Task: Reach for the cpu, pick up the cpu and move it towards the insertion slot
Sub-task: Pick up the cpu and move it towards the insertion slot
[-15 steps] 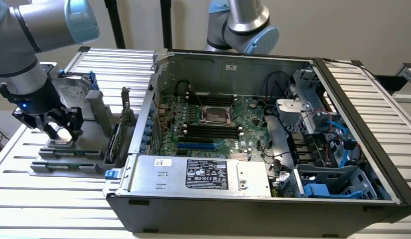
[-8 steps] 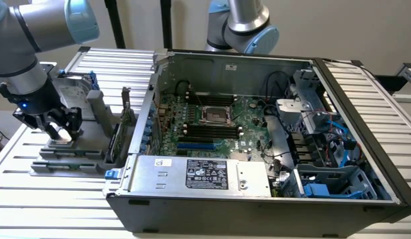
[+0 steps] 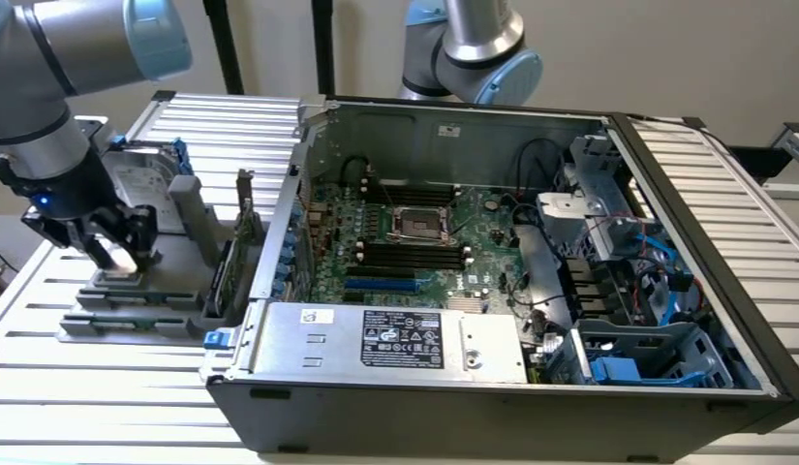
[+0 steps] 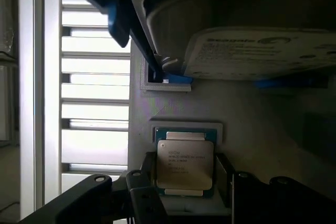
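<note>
Showing the open case at centre with the slot on its board; at the exterior view's left, a tray seats the cpu level, letting the gripper fingers pinch its opposite edges.

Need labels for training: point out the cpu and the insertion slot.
cpu (image 4: 185, 164): wrist view, middle of its silver top face.
insertion slot (image 3: 421, 224): exterior view, dark centre of the socket.
</note>
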